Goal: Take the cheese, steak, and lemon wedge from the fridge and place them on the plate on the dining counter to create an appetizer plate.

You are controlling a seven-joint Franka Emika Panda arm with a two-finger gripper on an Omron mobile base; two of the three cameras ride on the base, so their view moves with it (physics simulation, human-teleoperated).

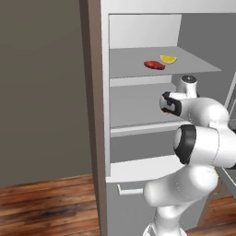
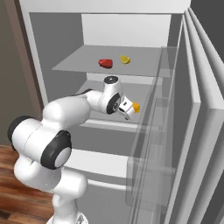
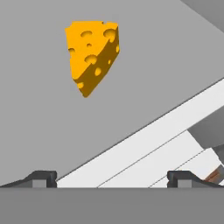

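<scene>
Hand view has the gripper [image 3: 111, 178] spread wide and empty, the cheese [image 3: 92, 56] ahead and off to one side on the fridge's [image 1: 138, 115] middle shelf, probably, so closing unaligned could knock it away.

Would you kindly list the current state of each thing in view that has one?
fridge: door open.
bottom drawer: shut.
gripper: open, holding nothing, inside the fridge by the middle shelf.
cheese: on the middle shelf, ahead of the fingertips, not gripped.
steak: flat on the upper shelf.
lemon wedge: on the upper shelf, beside the steak.
</scene>
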